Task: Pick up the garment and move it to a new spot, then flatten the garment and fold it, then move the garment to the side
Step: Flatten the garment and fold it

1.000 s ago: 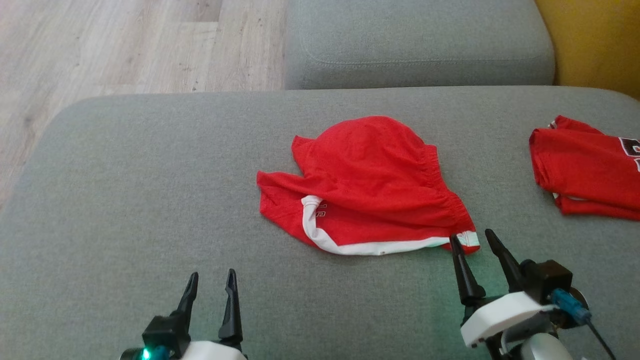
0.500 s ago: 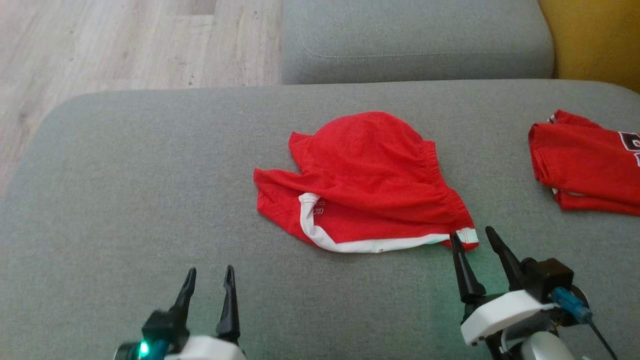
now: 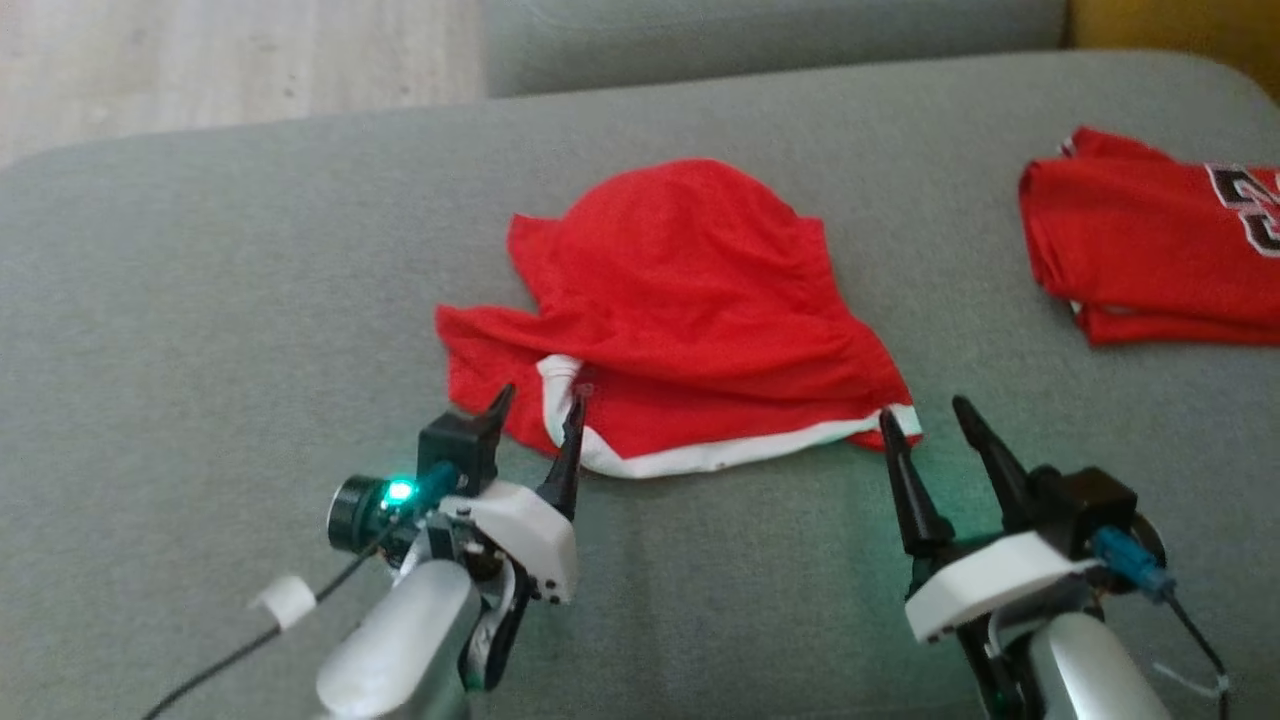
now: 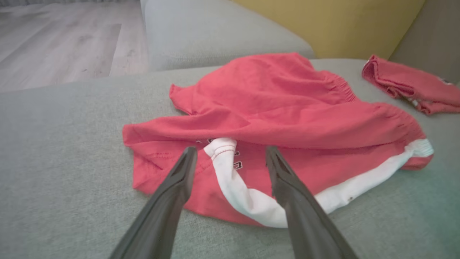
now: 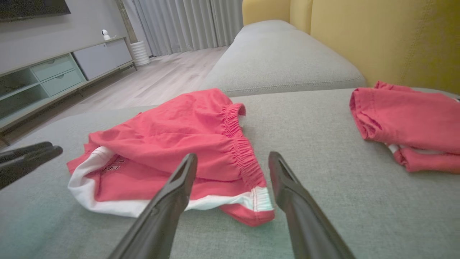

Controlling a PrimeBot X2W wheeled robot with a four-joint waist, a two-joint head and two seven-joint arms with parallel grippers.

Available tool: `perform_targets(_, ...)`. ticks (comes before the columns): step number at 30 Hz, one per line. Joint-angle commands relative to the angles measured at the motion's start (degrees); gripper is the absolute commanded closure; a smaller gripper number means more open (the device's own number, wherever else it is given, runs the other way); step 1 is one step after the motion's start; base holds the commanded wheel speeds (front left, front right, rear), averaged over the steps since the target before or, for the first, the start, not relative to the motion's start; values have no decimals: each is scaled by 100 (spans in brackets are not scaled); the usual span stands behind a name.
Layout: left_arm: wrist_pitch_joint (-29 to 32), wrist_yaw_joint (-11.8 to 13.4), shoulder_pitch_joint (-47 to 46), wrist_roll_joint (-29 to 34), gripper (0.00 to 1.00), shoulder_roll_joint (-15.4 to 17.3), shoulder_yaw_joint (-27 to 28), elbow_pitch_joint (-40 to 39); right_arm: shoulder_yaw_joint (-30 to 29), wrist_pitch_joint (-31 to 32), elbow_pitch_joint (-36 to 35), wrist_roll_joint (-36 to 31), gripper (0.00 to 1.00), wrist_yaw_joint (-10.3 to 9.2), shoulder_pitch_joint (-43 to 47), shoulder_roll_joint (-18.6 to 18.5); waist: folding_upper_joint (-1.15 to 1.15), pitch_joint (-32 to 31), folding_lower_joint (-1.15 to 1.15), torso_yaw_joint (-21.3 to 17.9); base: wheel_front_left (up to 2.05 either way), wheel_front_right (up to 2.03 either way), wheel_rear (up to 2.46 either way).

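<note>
Two grey sofa cushions: near cushion (image 3: 200,300) across most of the head view, far cushion (image 3: 760,40) at 12 o'clock, cut off by the top edge.

Two red garments, both on the near cushion. Shorts (image 3: 690,290) at the middle, rumpled, humped toward 12 o'clock, with white trim along the 6 o'clock hem. Shirt (image 3: 1140,250) at 2 o'clock of the shorts, well apart, folded, cut off at the right edge, its black-and-white print only partly readable.

Two grippers. Left gripper (image 3: 541,393) at 7 o'clock of the shorts, fingers apart, one on either side of the curled end of the trim in the left wrist view. Touching the cloth or just above it: cannot tell. Right gripper (image 3: 923,409) at 5 o'clock, fingers apart, at the trimmed corner.

Small lettering beside the trim, mostly tucked under a fold, not readable.
</note>
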Motion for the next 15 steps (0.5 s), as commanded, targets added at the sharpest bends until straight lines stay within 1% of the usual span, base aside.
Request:
perform_targets(1, 4, -46, -333, 16, 0, 18, 138, 5, 131, -27, -193, -12, 0, 21, -275, -14, 0, 223, -1, -216, 0, 0, 0)
perform_targets(4, 53, -66, -632, -12, 0, -45, 166, 477, 126, -58, -168, -17, 0, 21, -364, -14, 0, 374, -1, -368, 0, 0, 0)
perform_targets(10, 73, 38, -1061, -21, 0, -126, 220, 1271, 124, -141, -84, -10, 0, 21, -465, -14, 0, 511, -1, -546, 0, 0, 0)
perform_targets(11, 45, 68, -1110, -36, 2, -143, 241, 1376, 122, -154, -68, -7, 0, 21, -472, -14, 0, 514, -1, -558, 0, 0, 0)
perform_targets(12, 0, 104, -1152, -42, 33, -157, 261, 1471, 118, -166, -53, -5, 0, 21, -477, -14, 0, 514, -1, -564, 0, 0, 0)
perform_targets(13, -48, 143, -1185, -55, 65, -173, 284, 1554, 107, -178, -39, -3, 0, 21, -477, -14, 0, 509, -1, -561, 0, 0, 0)
perform_targets(14, -90, 165, -1203, -72, 92, -190, 298, 1625, 89, -190, -25, -4, 0, 21, -471, -14, 0, 496, -1, -546, 0, 0, 0)
perform_targets(15, -145, 191, -1206, -92, 100, -206, 316, 1683, 68, -203, -12, -5, 0, 21, -458, -14, 0, 477, -1, -523, 0, 0, 0)
